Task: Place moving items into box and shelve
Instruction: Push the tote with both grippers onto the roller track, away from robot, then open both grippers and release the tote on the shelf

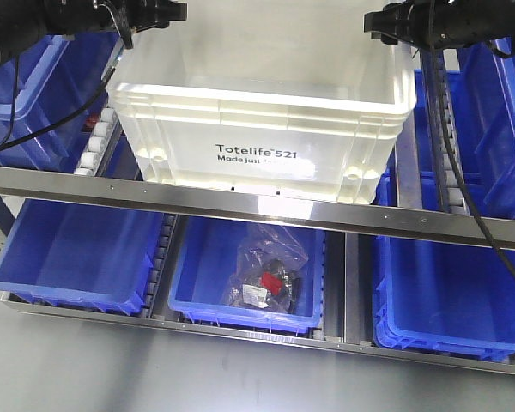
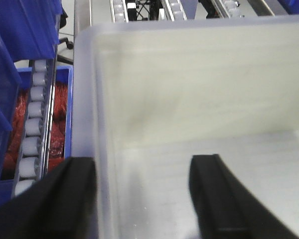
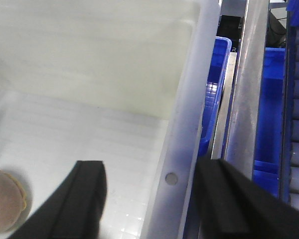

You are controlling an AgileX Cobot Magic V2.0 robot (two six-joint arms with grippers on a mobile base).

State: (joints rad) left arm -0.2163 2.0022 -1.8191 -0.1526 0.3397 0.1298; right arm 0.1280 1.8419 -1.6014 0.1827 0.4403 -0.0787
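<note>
The box (image 1: 257, 129), a large white tote printed "Totelife 521", rests on the upper shelf level. My left gripper (image 2: 144, 164) is open astride the box's left wall (image 2: 87, 99), with one finger outside and one inside. My right gripper (image 3: 149, 169) is open astride the right wall (image 3: 182, 129), its outer finger close against the wall. One moving item, a pinkish-brown lump (image 3: 4, 199), lies on the box floor at the lower left of the right wrist view. In the front view both grippers (image 1: 154, 12) (image 1: 384, 22) sit at the box's top corners.
A steel shelf rail (image 1: 240, 202) runs in front of the box. Blue bins (image 1: 69, 253) fill the lower level, and the middle one holds a clear bag of dark parts (image 1: 264, 279). More blue bins (image 1: 498, 112) and roller tracks (image 1: 99, 142) flank the box.
</note>
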